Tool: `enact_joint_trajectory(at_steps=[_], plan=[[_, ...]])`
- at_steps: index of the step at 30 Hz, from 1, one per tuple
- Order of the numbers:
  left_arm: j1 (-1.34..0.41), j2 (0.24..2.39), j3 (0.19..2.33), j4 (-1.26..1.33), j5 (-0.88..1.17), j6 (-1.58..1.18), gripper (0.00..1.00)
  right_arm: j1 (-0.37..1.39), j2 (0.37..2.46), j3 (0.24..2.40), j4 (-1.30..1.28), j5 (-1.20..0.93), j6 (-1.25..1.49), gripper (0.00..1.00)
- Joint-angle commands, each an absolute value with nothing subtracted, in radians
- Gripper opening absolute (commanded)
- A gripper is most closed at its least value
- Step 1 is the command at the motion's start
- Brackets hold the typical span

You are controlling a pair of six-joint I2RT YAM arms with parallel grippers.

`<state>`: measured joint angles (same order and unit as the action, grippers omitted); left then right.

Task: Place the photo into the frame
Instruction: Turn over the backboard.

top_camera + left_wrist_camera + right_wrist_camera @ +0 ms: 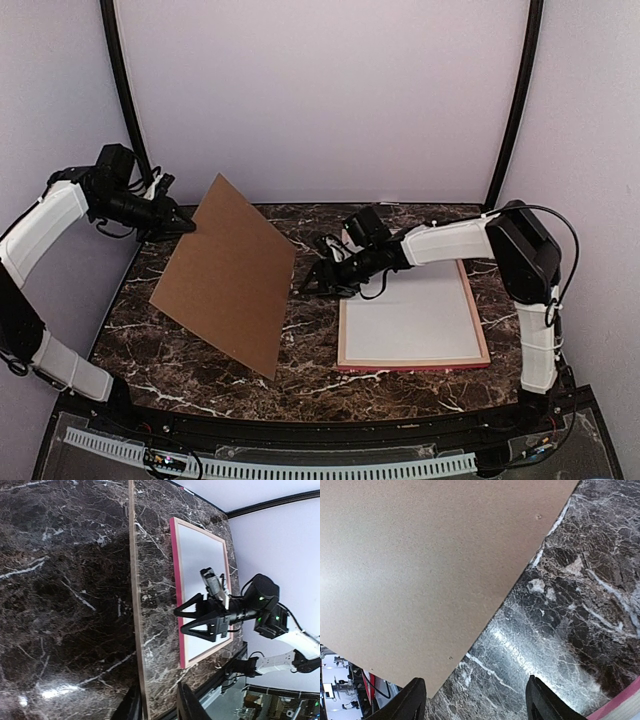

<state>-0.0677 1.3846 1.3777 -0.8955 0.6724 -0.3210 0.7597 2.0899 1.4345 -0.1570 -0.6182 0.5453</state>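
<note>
From above, one brown backing board (228, 275) tilts up with its upper left edge clamped in the left tool (189, 226), and one pink frame (415, 366) lies flat at right on the dark marble surface (130, 322) between pale walls (320, 90). The left wrist view shows the right tool (178, 621) spread wide at the frame's edge. In the right wrist view its fingers (416, 700) stand apart and empty above the marble, beside the board.

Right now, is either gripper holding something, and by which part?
The left gripper pinches the brown backing board by its upper left edge, and the board hangs tilted. The right gripper is open and holds nothing.
</note>
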Motion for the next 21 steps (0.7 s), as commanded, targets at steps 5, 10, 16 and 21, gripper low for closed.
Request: enact_joint_trajectory(at_steps=[5,10,16,21], plan=[[-0.117,1.313,1.285,-0.692,0.821,-0.434,0.28,0.810,2.199,1.480,-0.109,-0.616,0.605,0.69],[-0.150,1.311,1.235,-0.606,0.849,-0.489,0.29,0.811,2.209,1.462,-0.077,-0.623,0.624,0.69],[-0.190,1.307,1.238,-0.517,0.877,-0.547,0.38,0.808,2.207,1.419,0.029,-0.690,0.671,0.70],[-0.237,1.321,1.251,-0.476,0.877,-0.575,0.46,0.801,2.202,1.379,0.119,-0.748,0.718,0.71]])
